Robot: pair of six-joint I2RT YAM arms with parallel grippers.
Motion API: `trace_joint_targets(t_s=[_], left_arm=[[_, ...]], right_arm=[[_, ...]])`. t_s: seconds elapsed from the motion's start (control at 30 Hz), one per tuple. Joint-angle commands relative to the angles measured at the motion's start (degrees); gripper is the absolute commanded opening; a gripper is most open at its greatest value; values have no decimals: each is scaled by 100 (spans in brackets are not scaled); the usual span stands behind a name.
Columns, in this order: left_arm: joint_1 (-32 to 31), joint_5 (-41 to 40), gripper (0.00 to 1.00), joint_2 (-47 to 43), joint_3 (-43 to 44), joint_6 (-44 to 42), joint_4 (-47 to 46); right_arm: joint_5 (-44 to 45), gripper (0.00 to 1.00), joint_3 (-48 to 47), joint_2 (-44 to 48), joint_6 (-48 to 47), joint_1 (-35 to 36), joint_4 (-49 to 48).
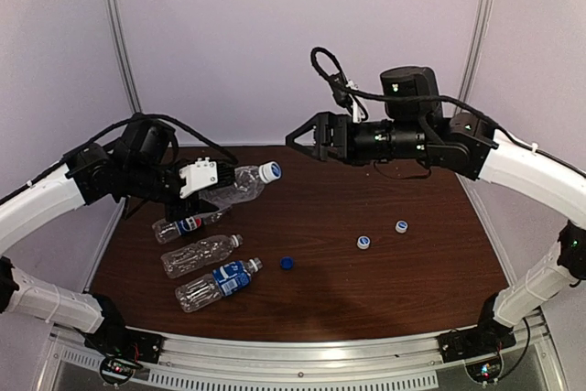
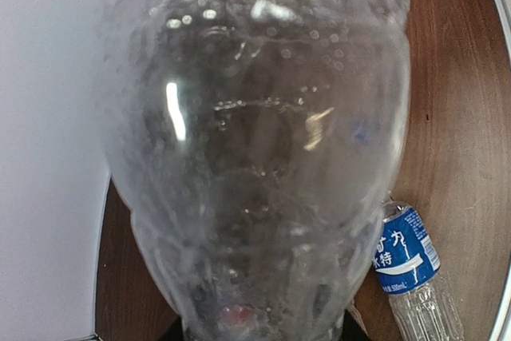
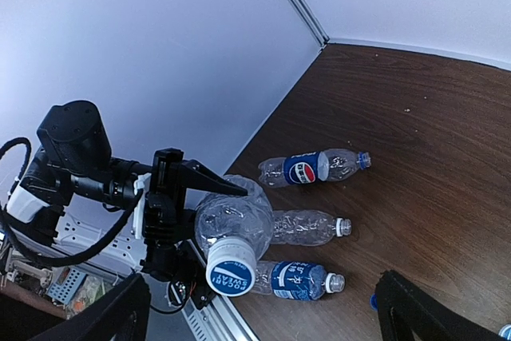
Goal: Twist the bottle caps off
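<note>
Left tool is clamped on the body of a clear crinkled unlabelled plastic bottle. The bottle is held off the dark brown wooden tabletop, neck pointing toward the right arm. The round white-rimmed screw cap with blue printed top sits on that neck. In the left wrist view the bottle wall fills the middle of the frame.

Right tool is open, its fingers wide apart in its own wrist view. It hangs above the back of the tabletop, facing the cap but apart from it.

Three bottles lie on their sides at the left:
- clear Pepsi-logo bottle
- clear plain bottle
- clear blue-labelled bottle

Loose on the tabletop:
- small dark blue round cap, near the blue-labelled bottle's neck
- two small pale round caps, further right
</note>
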State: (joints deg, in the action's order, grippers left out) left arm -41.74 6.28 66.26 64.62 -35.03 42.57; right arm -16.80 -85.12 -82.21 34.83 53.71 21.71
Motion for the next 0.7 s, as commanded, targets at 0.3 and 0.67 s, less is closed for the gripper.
trace_joint_targets(t_s=[0.3, 0.67], left_arm=[[48, -161, 31, 28, 75, -2, -341], [50, -119, 31, 53, 130, -4, -341]], right_arm=[[40, 94, -209, -575, 226, 324, -96], [-252, 64, -206, -819, 341, 324, -302]])
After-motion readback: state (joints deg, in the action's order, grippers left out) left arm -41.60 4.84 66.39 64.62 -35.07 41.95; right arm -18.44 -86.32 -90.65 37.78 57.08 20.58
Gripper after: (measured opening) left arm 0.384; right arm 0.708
